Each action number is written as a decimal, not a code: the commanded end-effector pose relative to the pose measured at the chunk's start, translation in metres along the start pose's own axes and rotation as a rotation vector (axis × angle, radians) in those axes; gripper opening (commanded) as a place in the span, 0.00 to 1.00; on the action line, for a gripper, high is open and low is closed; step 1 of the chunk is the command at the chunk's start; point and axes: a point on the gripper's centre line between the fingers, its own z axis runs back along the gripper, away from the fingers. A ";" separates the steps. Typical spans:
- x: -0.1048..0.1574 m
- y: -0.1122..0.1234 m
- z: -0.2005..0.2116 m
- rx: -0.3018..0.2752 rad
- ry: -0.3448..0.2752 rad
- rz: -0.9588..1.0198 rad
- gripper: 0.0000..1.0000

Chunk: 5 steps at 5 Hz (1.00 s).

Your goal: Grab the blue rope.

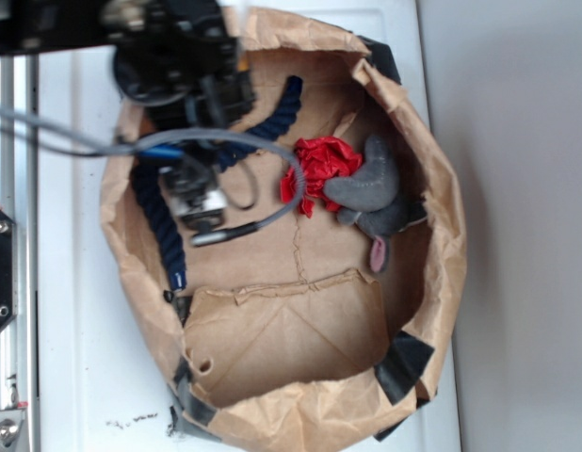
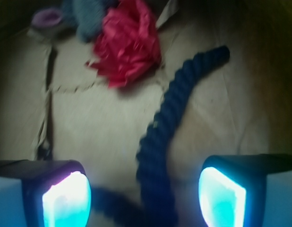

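The blue rope (image 1: 161, 226) is a thick navy twisted cord lying in a bend inside the brown paper bag (image 1: 442, 264). One end points to the bag's back (image 1: 289, 99); the other, with a shiny blue tip, lies near the left wall. In the wrist view the blue rope (image 2: 158, 142) runs from upper right down between my two glowing fingertips. My gripper (image 2: 145, 198) is open, straddling the rope with a gap on each side. In the exterior view my gripper (image 1: 202, 202) hovers over the rope's middle and hides that part.
A crumpled red paper ball (image 1: 317, 169) and a grey plush toy (image 1: 371, 188) lie to the right of the rope on the bag floor. The robot's grey cable (image 1: 263, 212) loops over the bag. The bag's walls stand up all around.
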 end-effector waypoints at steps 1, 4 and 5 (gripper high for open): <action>0.010 0.000 -0.014 0.009 0.034 0.045 1.00; -0.023 -0.013 -0.043 0.091 0.048 -0.015 1.00; -0.020 -0.014 -0.056 0.114 0.068 0.003 1.00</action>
